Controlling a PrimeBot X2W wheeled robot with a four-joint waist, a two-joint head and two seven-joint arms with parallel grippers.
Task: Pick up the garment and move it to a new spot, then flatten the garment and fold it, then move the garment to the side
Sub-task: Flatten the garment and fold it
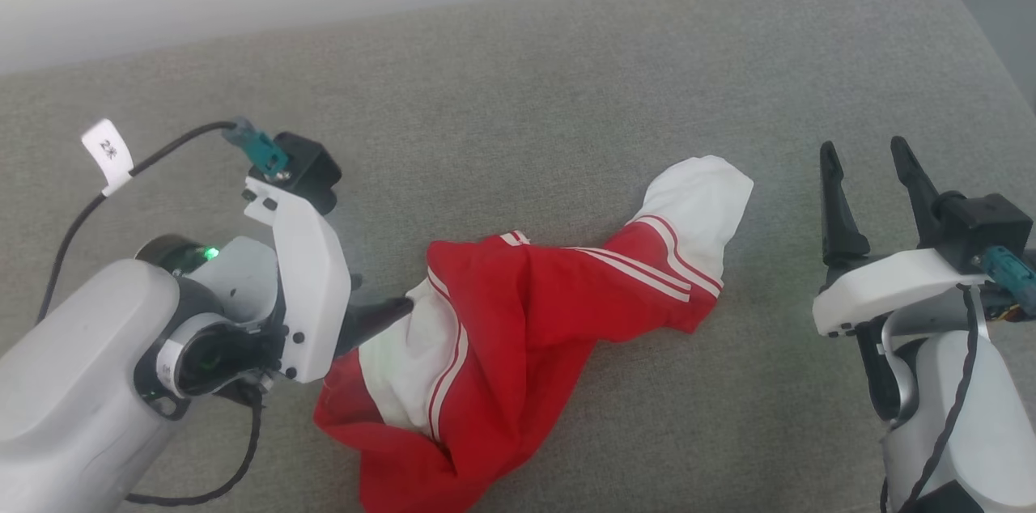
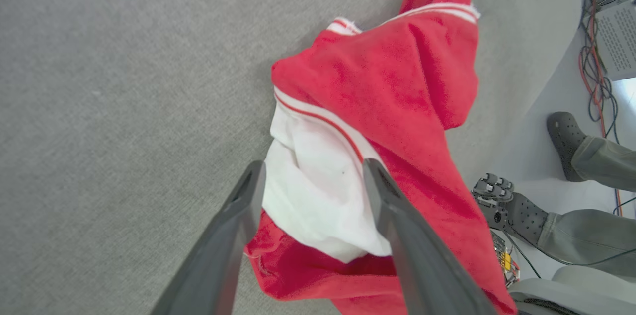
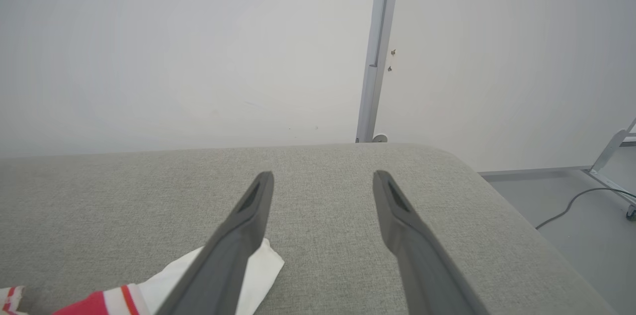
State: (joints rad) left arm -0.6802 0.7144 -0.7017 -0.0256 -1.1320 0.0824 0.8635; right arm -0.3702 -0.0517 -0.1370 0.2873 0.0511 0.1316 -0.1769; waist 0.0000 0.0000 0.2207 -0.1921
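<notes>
Garment [image 1: 518, 311] bed: cushion [image 1: 526, 92], broad and flat, grey woven cloth with a fine grain and a rounded corner. It spreads out on all sides of the garment.
Wall [image 3: 149, 56]: plain, smooth and white, beyond the garment past the cushion's far edge. A thin grey metal post [image 3: 372, 56] runs up it.
Garment shape: soft red cloth, crumpled and twisted into a slanting heap, with white-and-red stripes at the seams.
Far sleeve [image 1: 700, 197]: white, stretched out flat at the garment's right end.
Near sleeve [image 1: 409, 367]: white and bunched, on the garment's left side, with red folds below it.
Left arm [image 1: 81, 367]: pale smooth shell with a dark round joint, just left of the garment. The wrist is bent so the fingers point sideways into the cloth.
Right arm [image 1: 963, 408]: the same pale shell, with a black cable down it, well to the garment's right.
Left gripper [image 2: 313, 166]: two long dark tapered fingers, spread, with the near sleeve lying between them. Nothing is pinched, and I cannot tell whether the tips touch the cloth.
Right gripper [image 1: 863, 146]: fingers spread and holding nothing, over bare cushion to the right of the far sleeve and apart from it, pointing toward the wall.
Shoes [image 2: 566, 136]: a person's dark perforated clogs under grey-green trouser legs, on the floor past the garment's red side.
Tag [image 1: 108, 153]: small white flag on a black cable, left of the garment.
</notes>
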